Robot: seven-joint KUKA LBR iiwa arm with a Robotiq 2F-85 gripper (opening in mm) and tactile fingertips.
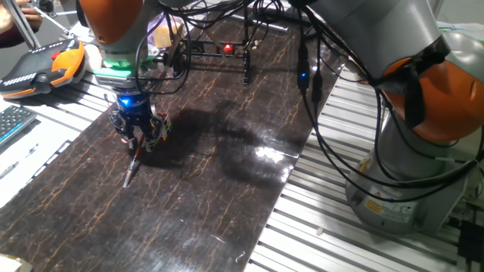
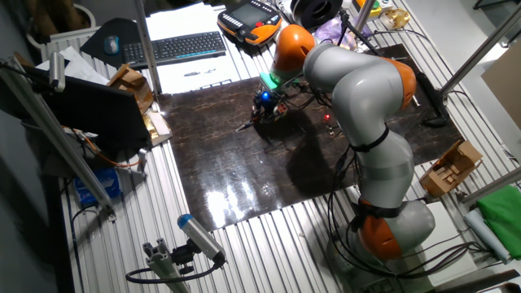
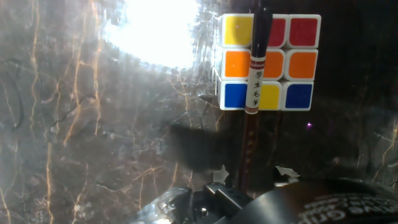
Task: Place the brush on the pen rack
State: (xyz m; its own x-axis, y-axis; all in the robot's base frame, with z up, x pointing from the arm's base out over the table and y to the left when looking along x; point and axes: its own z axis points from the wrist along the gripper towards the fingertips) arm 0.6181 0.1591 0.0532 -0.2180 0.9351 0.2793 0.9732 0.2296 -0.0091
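The brush, a thin stick with a dark end and a brown shaft with a white label, runs up the hand view and crosses in front of a multicoloured puzzle cube. Its lower end sits between the fingers of my gripper, which is not yet shut on it. In one fixed view the gripper hangs low over the dark mat, with the brush slanting down from it towards the mat. The pen rack, a black frame with a red light on it, stands at the far end of the mat, well away from the gripper.
The cube lies right beside the gripper. Cables hang over the mat near the rack. A keyboard and an orange teach pendant lie off the mat. The robot base stands to the right.
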